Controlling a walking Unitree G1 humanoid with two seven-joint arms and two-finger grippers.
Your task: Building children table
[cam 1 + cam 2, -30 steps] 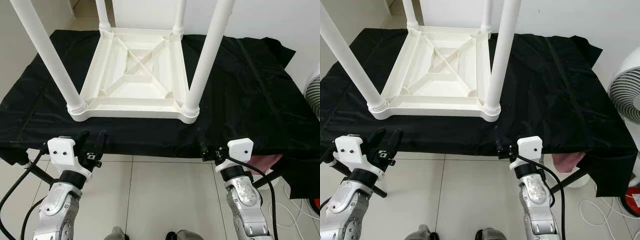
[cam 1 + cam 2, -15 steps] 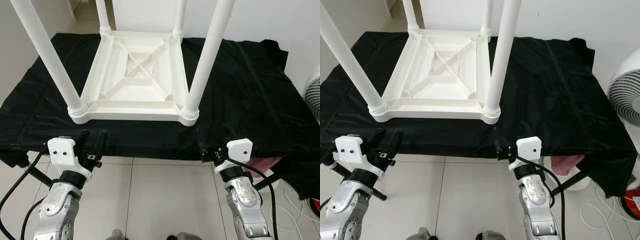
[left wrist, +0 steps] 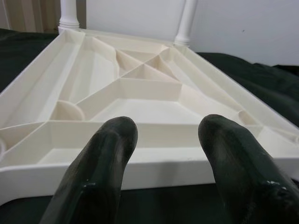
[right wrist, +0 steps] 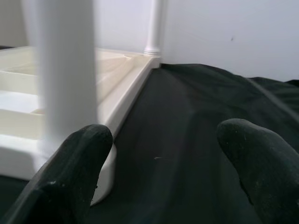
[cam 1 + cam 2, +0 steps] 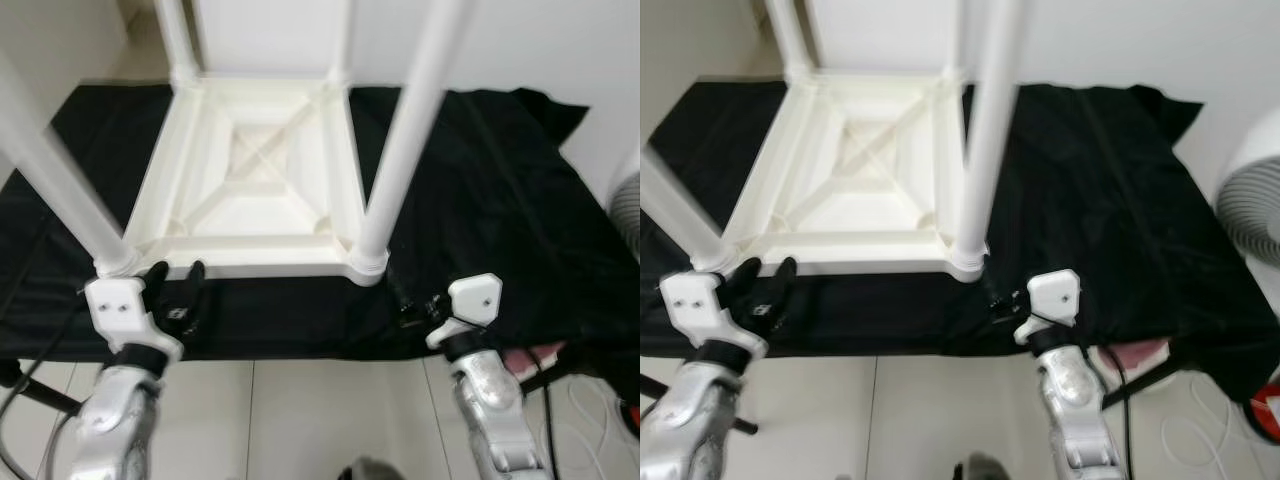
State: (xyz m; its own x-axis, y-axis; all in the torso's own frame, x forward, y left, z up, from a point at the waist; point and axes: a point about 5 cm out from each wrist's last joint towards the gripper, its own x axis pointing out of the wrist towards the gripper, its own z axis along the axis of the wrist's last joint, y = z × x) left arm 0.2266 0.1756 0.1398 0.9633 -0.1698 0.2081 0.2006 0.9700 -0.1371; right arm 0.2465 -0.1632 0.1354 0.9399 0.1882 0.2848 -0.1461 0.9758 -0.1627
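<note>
A white plastic children's table lies upside down on a black cloth, its legs pointing up. The near right leg and near left leg stand in their corner sockets. My left gripper is open just in front of the table's near rim, close to the near left corner. In the left wrist view its fingers frame the ribbed underside. My right gripper is open over the cloth, just right of the near right leg, and that leg stands beside one of its fingers.
The cloth covers a low work surface whose front edge runs just below both grippers. A white fan stands at the right. A pink cloth is in a white bucket and a cable lies on the tiled floor at the right. White walls stand behind.
The whole picture has shifted and blurred, so the camera has moved closer. Both grippers now reach over the cloth's front edge, nearer the table's near rim. Both stay open.
</note>
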